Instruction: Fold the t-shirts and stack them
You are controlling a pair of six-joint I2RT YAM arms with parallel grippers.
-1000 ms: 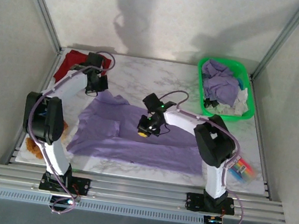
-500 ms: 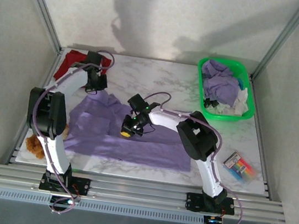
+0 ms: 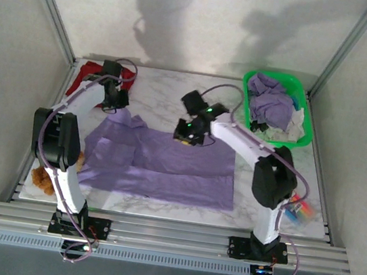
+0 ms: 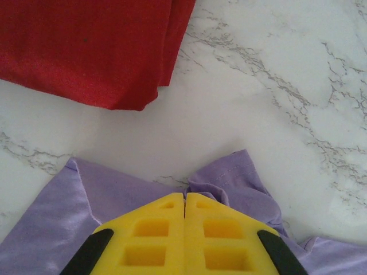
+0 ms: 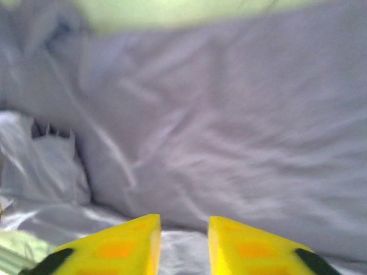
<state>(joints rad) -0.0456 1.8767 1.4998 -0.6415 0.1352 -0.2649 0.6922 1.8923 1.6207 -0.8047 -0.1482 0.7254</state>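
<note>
Lavender cloth is the weak point here: the lavender-purple short-sleeved t-shirt [image 3: 158, 168] lies spread across the middle of the white marble-patterned table [image 3: 166, 90]. The left gripper [image 4: 184, 229] has its yellow jaws pressed together on only a small pucker of the shirt's upper-left edge. A pull from there could let that pinch slip out. It could also drag the whole shirt toward the dark red folded t-shirt [image 3: 86, 76] in the upper left corner of the top view. The right gripper [image 3: 187, 132] sits at the shirt's upper edge with its jaws parted. Its wrist view is blurred, so I cannot tell whether any cloth lies between them. If they close on nothing, or on two layers, the fold would come out skewed. The green plastic basket [image 3: 246, 98] at upper right holds more crumpled purple shirts [image 3: 270, 103], near that arm's elbow. A small brown fuzzy toy [image 3: 42, 178] at lower left and a striped coloured box [image 3: 296, 209] at lower right lie clear of the shirt.
</note>
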